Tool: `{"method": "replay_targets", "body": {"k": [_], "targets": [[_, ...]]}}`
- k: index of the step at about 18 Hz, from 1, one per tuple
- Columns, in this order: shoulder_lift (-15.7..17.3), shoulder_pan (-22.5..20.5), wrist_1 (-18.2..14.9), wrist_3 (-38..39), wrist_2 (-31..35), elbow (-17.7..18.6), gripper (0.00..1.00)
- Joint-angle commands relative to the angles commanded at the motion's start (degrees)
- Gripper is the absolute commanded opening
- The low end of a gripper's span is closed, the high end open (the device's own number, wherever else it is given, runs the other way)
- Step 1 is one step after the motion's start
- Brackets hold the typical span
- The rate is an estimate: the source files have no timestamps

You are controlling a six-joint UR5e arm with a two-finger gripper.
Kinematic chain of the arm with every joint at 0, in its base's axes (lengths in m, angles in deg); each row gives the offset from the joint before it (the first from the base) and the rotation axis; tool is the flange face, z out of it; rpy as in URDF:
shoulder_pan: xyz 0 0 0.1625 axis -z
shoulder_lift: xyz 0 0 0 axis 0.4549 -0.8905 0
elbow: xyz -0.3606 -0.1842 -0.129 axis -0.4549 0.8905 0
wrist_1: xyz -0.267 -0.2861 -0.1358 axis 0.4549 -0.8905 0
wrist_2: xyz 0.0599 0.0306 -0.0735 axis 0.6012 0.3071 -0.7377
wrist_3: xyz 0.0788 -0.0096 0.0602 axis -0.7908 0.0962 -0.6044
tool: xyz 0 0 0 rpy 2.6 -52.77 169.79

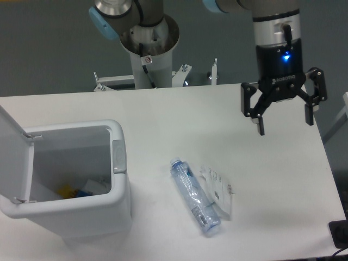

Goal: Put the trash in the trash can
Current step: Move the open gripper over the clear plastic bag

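A clear bluish plastic bottle (pixel 193 196) lies on its side on the white table, cap end pointing up-left. A crumpled clear-white wrapper (pixel 219 187) with small print lies against the bottle's right side. The white trash can (pixel 117 187) stands at the front left with its lid (pixel 11 157) flipped open to the left and a grey latch tab (pixel 118 157) on its right rim. My gripper (pixel 285 124) hangs open above the table's back right, well away from the trash, with nothing between its fingers.
Inside the bin lie some yellow, blue and white scraps (pixel 81 189). The robot's base column (pixel 148 54) rises behind the table's back edge. The table's right edge (pixel 331 174) runs close below the gripper, and a dark object (pixel 340 235) sits past the front right corner.
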Motion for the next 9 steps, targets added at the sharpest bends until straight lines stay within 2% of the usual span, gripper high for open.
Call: {"method": "replay_targets", "body": {"k": [3, 5, 6, 7, 9], "targets": [[-1.23, -0.09, 0.18, -6.66, 3.68, 0.97, 1.0], [-1.58, 0.26, 0.53, -7.49, 7.01, 3.33, 1.0], [-1.67, 0.35, 1.4, -7.4, 8.86, 4.56, 1.0], [-2.19, 0.7, 4.37, -7.57, 9.23, 6.49, 1.0], [-2.46, 0.96, 5.89, -7.31, 9.49, 9.39, 1.0]]}}
